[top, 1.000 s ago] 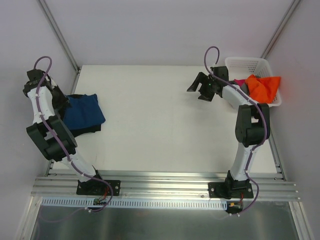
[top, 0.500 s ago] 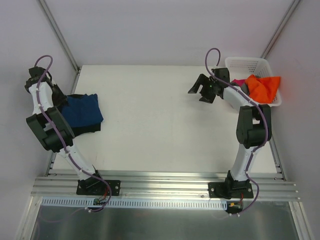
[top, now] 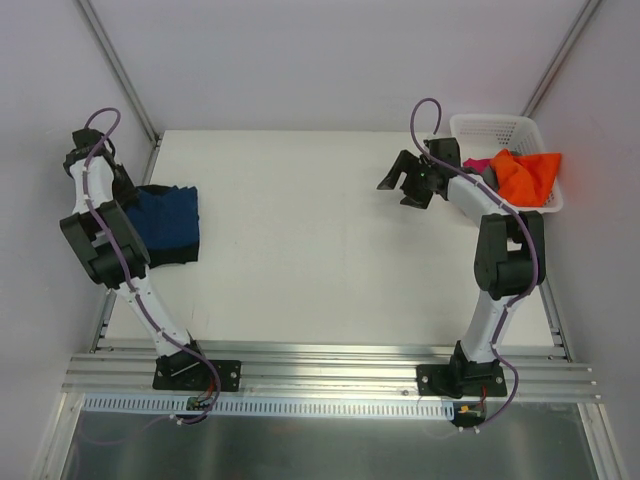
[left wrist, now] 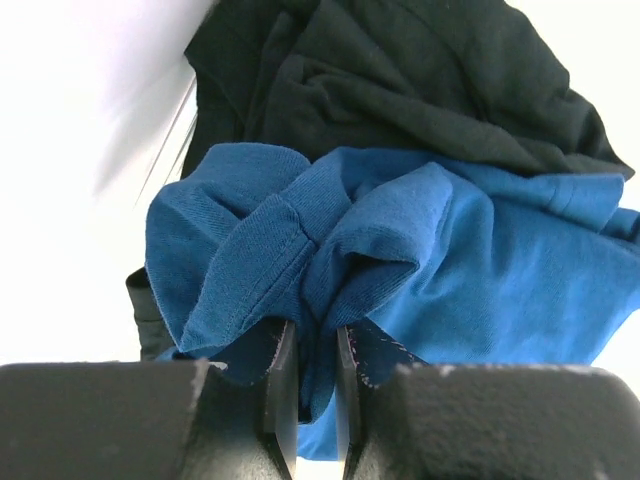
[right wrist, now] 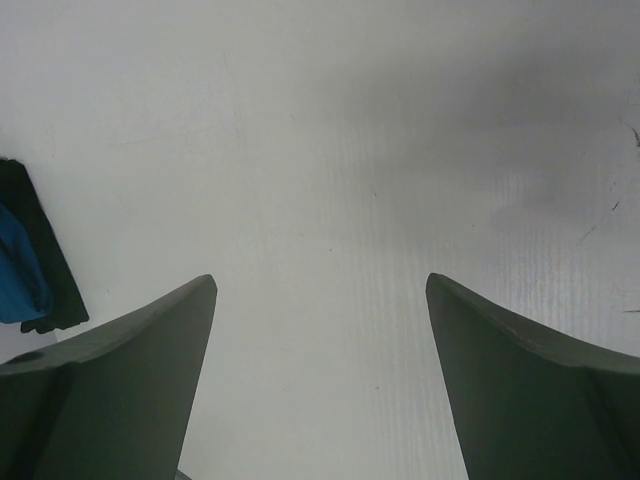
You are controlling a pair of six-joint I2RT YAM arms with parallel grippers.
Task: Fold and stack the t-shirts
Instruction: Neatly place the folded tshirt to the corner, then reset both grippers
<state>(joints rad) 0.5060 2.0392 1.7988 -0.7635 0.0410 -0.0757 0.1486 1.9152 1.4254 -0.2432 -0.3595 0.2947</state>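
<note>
A navy blue t-shirt (top: 165,222) lies on a black t-shirt (top: 170,260) at the table's left edge. My left gripper (top: 125,190) is at the pile's far left corner, shut on a bunched fold of the blue t-shirt (left wrist: 310,250); the black t-shirt (left wrist: 400,80) lies beyond it. My right gripper (top: 403,180) is open and empty above bare table, left of the basket. Its fingers (right wrist: 130,370) frame white table only. Orange (top: 528,175), magenta (top: 478,164) and grey (top: 489,177) t-shirts lie in the basket.
A white lattice basket (top: 500,128) stands at the table's back right corner. White walls and metal frame posts close in the left, back and right. An aluminium rail with the arm bases runs along the near edge.
My left gripper has moved toward the far left corner, pulling the blue t-shirt's edge left, so the pile looks narrower. The right gripper has barely moved.
</note>
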